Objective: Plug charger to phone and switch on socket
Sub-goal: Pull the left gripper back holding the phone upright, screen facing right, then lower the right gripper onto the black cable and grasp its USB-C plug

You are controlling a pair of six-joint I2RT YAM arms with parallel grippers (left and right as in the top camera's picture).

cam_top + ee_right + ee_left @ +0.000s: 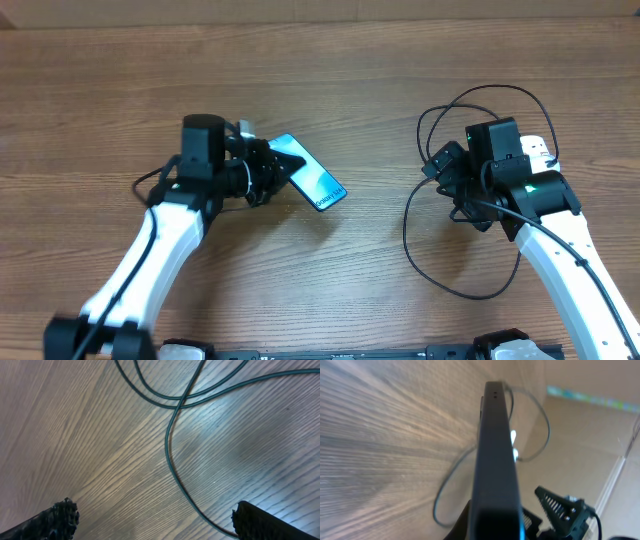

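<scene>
While the left gripper (280, 168) clamps the phone (318, 183), its lettering showing "Galaxy", the right gripper (155, 522) gapes above the charger (168, 455).

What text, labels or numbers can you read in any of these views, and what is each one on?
Overhead view, slim rectangular phone with a light blue-green screen: one short line of dark print along the screen's lower right end, with the word "Galaxy".
Overhead view, white power strip: mostly hidden, no marks readable.
Left wrist view: the phone is seen edge-on, no print shows.
Right wrist view: only the thin black cable, no text.
</scene>
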